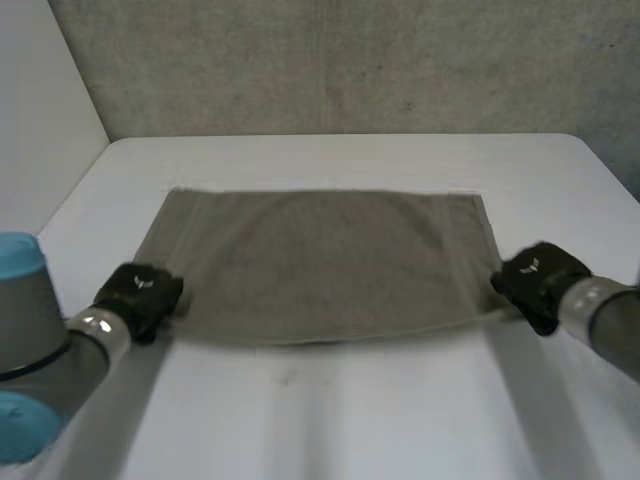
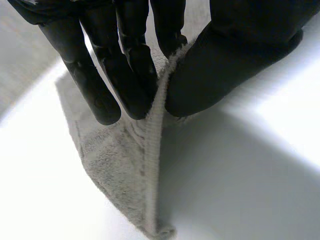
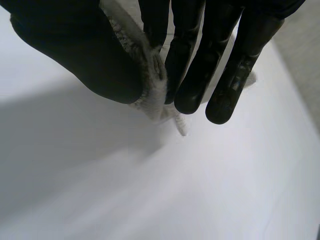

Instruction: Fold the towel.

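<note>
Early in the first fold, by the look of it: towel (image 1: 320, 255) spread mid-counter (image 1: 340, 410), near edge raised. Left hand (image 1: 140, 293) pinching near-left corner between thumb and fingers; right hand (image 1: 535, 280) likewise at near-right corner. Next: carry both corners evenly toward far edge.

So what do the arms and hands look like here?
The left arm and right arm are grey; the left shows light-blue caps. The left hand and right hand are black, each with a small white mark on its back and a silvery wrist ring.
</note>
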`<action>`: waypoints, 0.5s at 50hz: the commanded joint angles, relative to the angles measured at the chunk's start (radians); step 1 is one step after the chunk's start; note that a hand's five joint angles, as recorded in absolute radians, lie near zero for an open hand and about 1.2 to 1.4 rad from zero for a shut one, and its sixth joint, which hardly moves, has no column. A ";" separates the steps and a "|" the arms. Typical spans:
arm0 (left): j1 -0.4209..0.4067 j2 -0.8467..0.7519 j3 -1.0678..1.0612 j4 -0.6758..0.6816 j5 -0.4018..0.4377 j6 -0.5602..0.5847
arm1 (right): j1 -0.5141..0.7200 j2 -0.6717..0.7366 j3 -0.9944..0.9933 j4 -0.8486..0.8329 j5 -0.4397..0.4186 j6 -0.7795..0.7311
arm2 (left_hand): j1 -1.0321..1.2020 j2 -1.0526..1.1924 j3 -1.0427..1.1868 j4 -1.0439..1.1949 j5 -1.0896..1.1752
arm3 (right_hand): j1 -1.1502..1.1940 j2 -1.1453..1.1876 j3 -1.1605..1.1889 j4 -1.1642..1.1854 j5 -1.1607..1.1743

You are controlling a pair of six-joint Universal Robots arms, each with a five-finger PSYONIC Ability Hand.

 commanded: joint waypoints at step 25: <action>-0.050 -0.533 0.807 0.132 0.000 0.096 | 0.101 0.482 -0.518 -0.380 0.170 -0.018 | 0.195 0.178 0.179 0.178 0.182 | 0.434 0.215 0.208 0.202 0.219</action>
